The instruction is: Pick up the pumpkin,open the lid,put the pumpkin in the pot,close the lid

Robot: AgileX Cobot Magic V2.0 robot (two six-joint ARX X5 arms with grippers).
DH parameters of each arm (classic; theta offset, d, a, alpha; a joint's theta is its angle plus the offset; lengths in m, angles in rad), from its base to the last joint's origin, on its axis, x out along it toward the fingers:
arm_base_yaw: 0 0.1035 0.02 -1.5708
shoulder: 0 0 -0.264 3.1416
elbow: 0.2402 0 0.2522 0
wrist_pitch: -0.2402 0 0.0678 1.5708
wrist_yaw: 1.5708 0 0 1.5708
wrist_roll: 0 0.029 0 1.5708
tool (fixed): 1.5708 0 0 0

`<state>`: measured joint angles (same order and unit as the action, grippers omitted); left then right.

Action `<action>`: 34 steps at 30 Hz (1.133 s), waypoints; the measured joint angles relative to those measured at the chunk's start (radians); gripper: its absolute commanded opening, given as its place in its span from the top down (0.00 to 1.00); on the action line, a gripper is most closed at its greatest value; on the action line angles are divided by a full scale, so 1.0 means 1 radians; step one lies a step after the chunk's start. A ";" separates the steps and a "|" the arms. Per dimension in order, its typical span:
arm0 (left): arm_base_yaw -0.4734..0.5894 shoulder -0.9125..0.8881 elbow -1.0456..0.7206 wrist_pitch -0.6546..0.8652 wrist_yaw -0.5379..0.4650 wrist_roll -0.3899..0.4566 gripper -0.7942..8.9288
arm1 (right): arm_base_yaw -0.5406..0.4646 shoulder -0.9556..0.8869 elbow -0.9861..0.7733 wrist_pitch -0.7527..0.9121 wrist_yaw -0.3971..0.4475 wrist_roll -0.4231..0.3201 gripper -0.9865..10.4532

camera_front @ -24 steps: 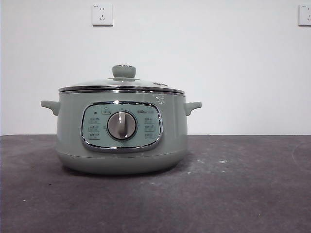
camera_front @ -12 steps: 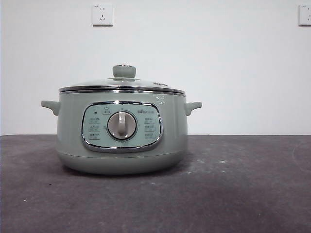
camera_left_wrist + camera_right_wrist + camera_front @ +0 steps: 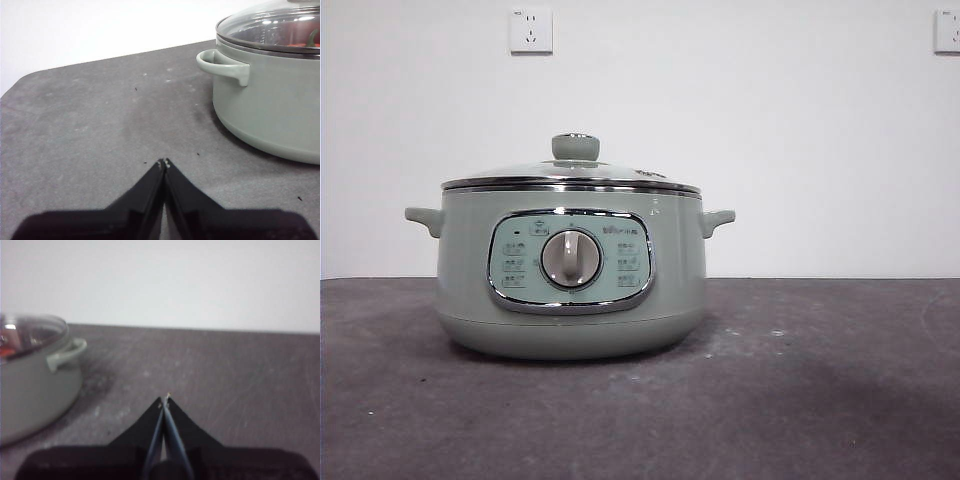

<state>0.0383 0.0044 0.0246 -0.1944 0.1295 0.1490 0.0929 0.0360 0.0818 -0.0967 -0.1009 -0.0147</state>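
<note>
We see the pot (image 3: 570,275) standing on the dark tabletop (image 3: 800,400) with the lid (image 3: 570,175) seated squarely on its chrome rim, the knob (image 3: 575,147) upright at the centre and the silver dial (image 3: 570,258) facing us. Both arms are off to the sides: the left gripper (image 3: 164,162) hangs low over bare tabletop with its jaws pressed together, empty, the pot's side handle (image 3: 222,65) near it; the right gripper (image 3: 165,399) is still coming down on the other side, jaws closed on nothing, well apart from the other handle (image 3: 67,354). The pumpkin (image 3: 305,44) shows only as a strip of orange and a hint of green stem through the glass of the lid in the left wrist view, and as a red-orange smear in the right wrist view, so we judge that it lies inside the pot and that the task is at or close to its end. What could still go wrong, in our reading, is small: an arm pulling away carelessly could clip a side handle and slide the pot, or jolt the lid off its seat; and if the stem were pressing against the glass, which we cannot tell, the lid might rest slightly proud instead of closing fully.
</note>
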 measured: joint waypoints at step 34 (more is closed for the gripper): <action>0.000 0.000 0.000 0.000 0.000 0.000 0.92 | 0.000 -0.031 -0.066 -0.066 0.000 0.098 0.91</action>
<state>0.0383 0.0044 0.0246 -0.1947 0.1295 0.1490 0.0929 0.0048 0.0158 -0.1631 -0.1005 0.0837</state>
